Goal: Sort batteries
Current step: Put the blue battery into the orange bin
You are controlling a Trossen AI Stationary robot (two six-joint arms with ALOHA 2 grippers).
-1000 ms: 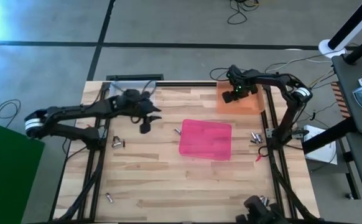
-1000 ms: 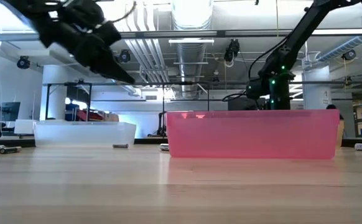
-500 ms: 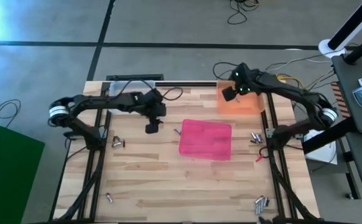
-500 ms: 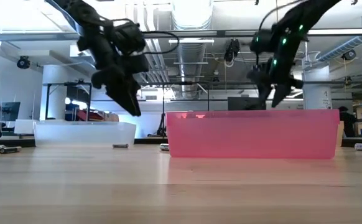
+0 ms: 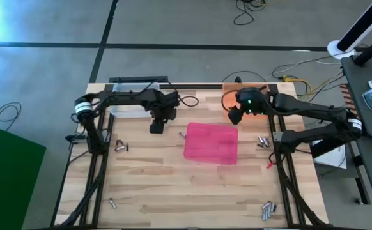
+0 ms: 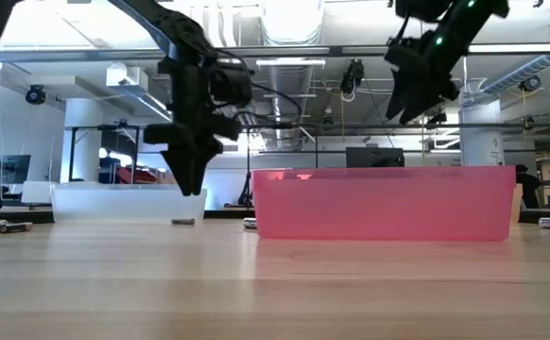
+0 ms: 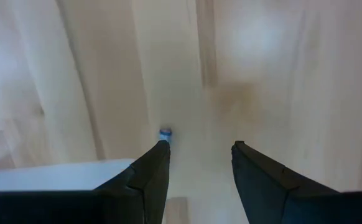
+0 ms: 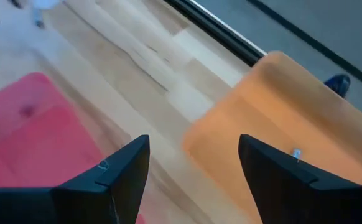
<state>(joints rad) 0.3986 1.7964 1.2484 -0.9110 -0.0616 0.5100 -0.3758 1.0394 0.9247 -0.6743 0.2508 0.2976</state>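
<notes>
Small silvery batteries lie scattered on the wooden table: three at the left, one (image 5: pixel 181 135) beside the pink tray (image 5: pixel 211 142), a few (image 5: pixel 261 140) at the right, and more near the front edge (image 5: pixel 111 203) (image 5: pixel 267 209). My left gripper (image 5: pixel 156 126) (image 7: pixel 199 149) points down, open, above bare wood just left of the pink tray. My right gripper (image 5: pixel 234 117) (image 8: pixel 193 146) hangs open in the air between the orange tray (image 5: pixel 245 103) and the pink tray's far right corner. Neither holds anything.
A clear tray (image 5: pixel 131 102) stands at the far left, behind my left gripper. In the right wrist view a small pale object (image 8: pixel 297 153) lies in the orange tray (image 8: pixel 280 118). Black frame rails run along the table's left and right sides.
My left gripper has moved a little toward the table's right edge and come down, turning from a slant to pointing straight down. My right gripper has left the space over the orange tray and moved toward the near edge, toward the pink tray.
</notes>
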